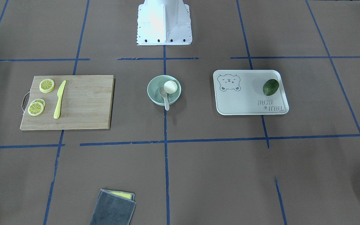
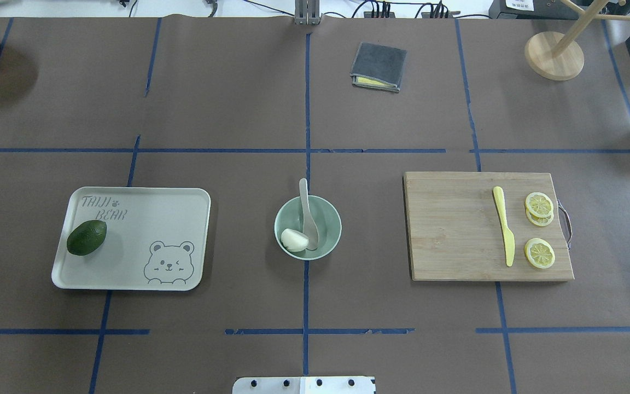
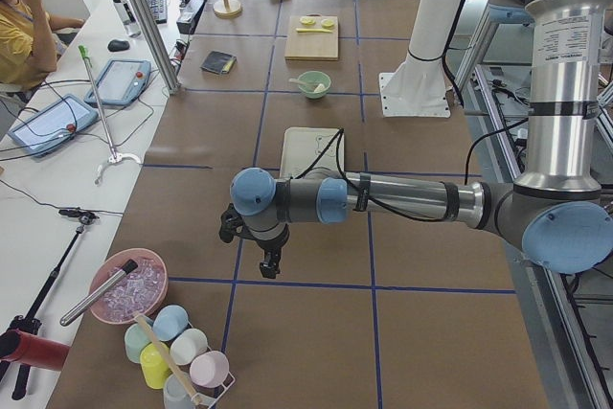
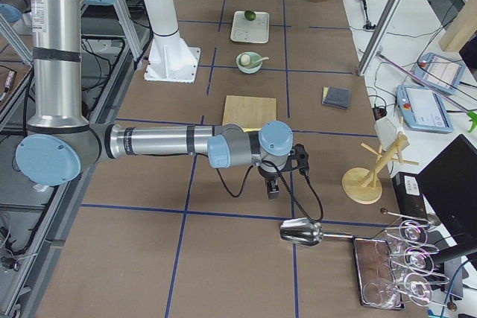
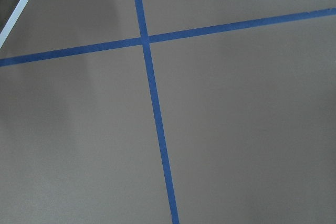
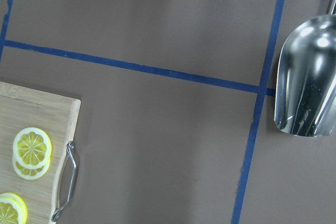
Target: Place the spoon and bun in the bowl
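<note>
Bowl (image 2: 331, 227): pale mint green, at the centre of the overhead view, standing on the bench (image 2: 227, 109) over a blue tape line.

Spoon (image 2: 308, 216): off-white. Its scoop is down inside the bowl and its handle leans on the rim, sticking out toward the top of the overhead frame. In the front-facing view the handle overhangs the bowl's lower rim.

Bun (image 2: 295, 239): white, inside the bowl at its lower left in the overhead view, just beside the spoon's scoop. Cannot tell whether the two touch.

Left end effector (image 3: 271, 263): seen only in the left side view, lower centre of that frame, hanging over bare bench well apart from the bowl. The jaws are wide open. Its wrist view shows only brown bench, a blue tape cross and a pale-edged object at the upper left corner.

Right end effector (image 4: 273, 188): seen only in the right side view, centre of that frame, also well apart from the bowl. The jaws are wide open. Its wrist view shows a metal scoop (image 6: 307, 77) at the right edge.

Other items, overhead view:
- Cream bear-print tray (image 2: 145, 219) at left of centre, with an avocado (image 2: 86, 237) at its left end.
- Wooden cutting board (image 2: 451, 230) at right, carrying a yellow knife (image 2: 503, 224) and lemon slices (image 2: 539, 205).
- Folded grey cloth (image 2: 379, 67) at upper centre.
</note>
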Robot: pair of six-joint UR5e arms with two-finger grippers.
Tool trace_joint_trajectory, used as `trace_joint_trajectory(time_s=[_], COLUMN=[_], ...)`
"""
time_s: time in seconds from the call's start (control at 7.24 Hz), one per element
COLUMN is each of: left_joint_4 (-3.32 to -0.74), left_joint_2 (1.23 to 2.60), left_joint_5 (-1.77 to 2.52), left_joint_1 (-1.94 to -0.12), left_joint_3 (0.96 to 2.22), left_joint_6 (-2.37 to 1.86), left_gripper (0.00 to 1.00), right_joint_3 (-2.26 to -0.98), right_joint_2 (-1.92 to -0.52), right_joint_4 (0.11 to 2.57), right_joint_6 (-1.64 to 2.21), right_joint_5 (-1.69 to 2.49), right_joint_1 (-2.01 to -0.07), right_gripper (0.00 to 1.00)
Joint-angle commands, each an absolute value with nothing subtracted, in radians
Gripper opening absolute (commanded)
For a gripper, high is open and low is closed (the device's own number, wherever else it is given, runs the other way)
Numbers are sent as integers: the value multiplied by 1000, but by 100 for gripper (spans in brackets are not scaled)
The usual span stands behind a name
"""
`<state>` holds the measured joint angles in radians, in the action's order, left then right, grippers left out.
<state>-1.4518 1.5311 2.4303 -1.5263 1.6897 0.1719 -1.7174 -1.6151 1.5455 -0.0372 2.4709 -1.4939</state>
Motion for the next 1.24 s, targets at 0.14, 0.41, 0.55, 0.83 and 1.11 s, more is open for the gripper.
trace_joint_trajectory(time_s=[0.14, 0.41, 0.55, 0.83, 1.11], left_joint_4=[-1454, -1497, -1502, -1500, -1500], left_joint_2=[1536, 1535, 1534, 1532, 1531], left_joint_5=[2441, 2441, 2441, 2441, 2441], left_joint_1=[-1526, -1526, -1526, -1526, -1526], left_joint_3=[1689, 1681, 1683, 1680, 1680], left_joint_6=[173, 173, 169, 169, 167], left_gripper=[100, 100, 100, 100, 100], right_joint_3=[-1753, -1752, -1750, -1744, -1752], right_joint_2=[-1615, -1621, -1620, -1606, -1574], right_joint_4=[1591, 1603, 1621, 1650, 1718], right_joint_6=[-52, -96, -100, -100, -100], right_joint_5=[2441, 2375, 2375, 2379, 2391], right_joint_1=[-1470, -1454, -1457, -1459, -1465], right_gripper=[100, 100, 100, 100, 100])
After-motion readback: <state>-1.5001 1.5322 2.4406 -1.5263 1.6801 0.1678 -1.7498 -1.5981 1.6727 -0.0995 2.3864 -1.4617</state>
